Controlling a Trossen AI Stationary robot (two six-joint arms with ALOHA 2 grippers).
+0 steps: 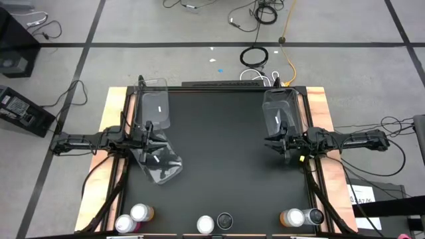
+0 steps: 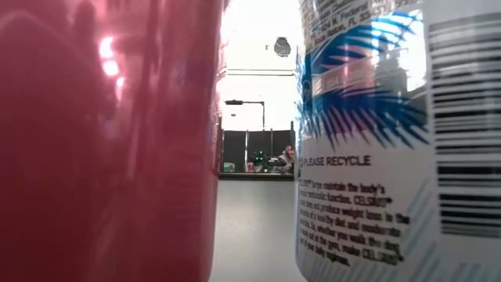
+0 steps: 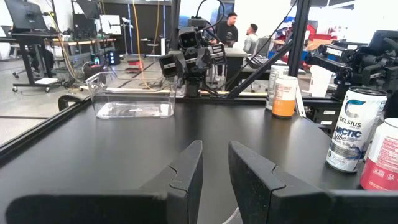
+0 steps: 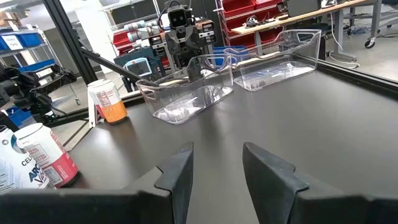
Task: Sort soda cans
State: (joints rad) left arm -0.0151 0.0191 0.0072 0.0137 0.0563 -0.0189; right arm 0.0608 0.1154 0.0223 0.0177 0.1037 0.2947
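Several soda cans stand upright on their bases along the table's near edge: an orange one (image 1: 141, 214) and a pink one (image 1: 125, 224) at the left, a silver-topped one (image 1: 206, 224) beside a dark one (image 1: 224, 220) in the middle, and an orange one (image 1: 292, 217) and a dark one (image 1: 313, 216) at the right. My left gripper (image 1: 149, 136) (image 3: 214, 180) hovers level at the table's left side. My right gripper (image 1: 272, 141) (image 4: 214, 174) hovers level at the right side. Both are open, with nothing between their fingers.
Clear plastic bins stand on the black table: one at the far left (image 1: 154, 106), one askew under my left gripper (image 1: 159, 162), one at the far right (image 1: 282, 113). In the low view a pink can (image 2: 109, 141) and a white-blue can (image 2: 399, 133) block most of the table.
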